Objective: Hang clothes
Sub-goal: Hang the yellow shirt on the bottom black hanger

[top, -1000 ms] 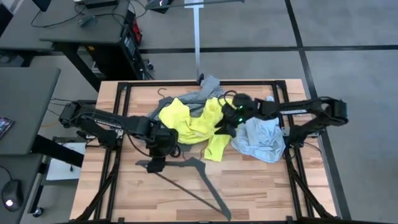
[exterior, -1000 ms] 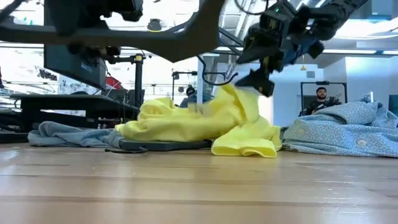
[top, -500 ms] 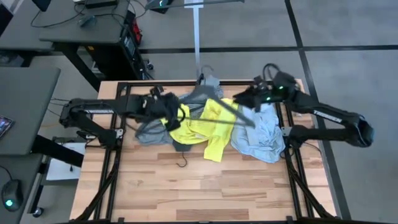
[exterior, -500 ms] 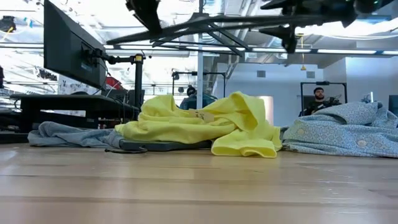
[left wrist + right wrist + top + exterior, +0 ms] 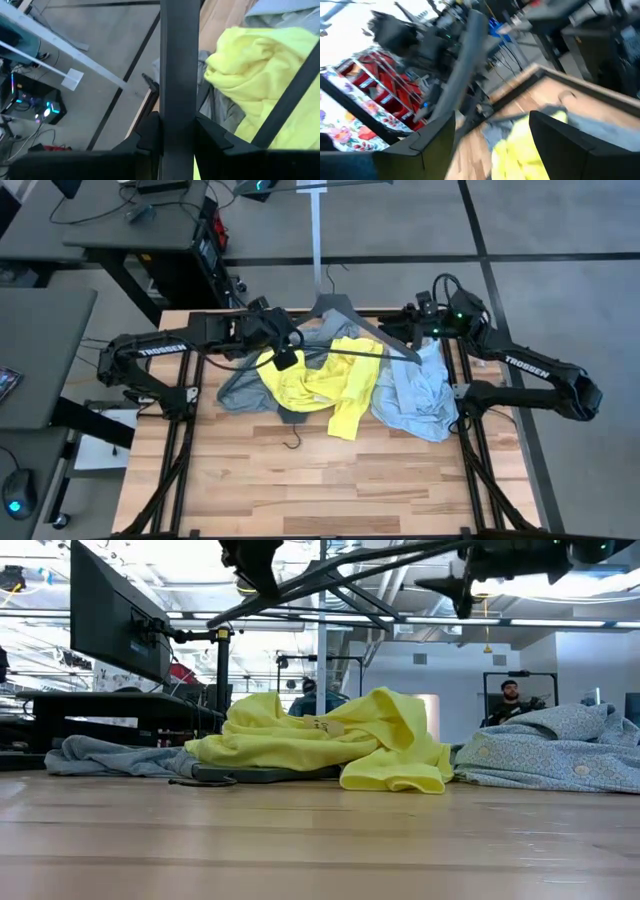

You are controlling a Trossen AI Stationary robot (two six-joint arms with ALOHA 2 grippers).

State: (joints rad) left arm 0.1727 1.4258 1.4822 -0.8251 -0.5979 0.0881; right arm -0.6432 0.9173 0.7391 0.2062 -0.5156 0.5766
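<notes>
The left claw is clamped on the hanger; the right claw stands apart beside its far end. Below both, the yellow T-shirt looks light and limp (take it by the collar).

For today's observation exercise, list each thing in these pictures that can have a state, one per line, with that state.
Yellow T-shirt: crumpled on the table, not hung.
Grey T-shirt: heaped on the table, partly under the yellow one.
Light-blue shirt: bunched on the table, not hung.
Black hanger: lifted above the clothes, empty.
Second hanger: on the table, mostly hidden under clothes.
Left hand: shut on the black hanger.
Right hand: open, at the hanger's other end.
</notes>
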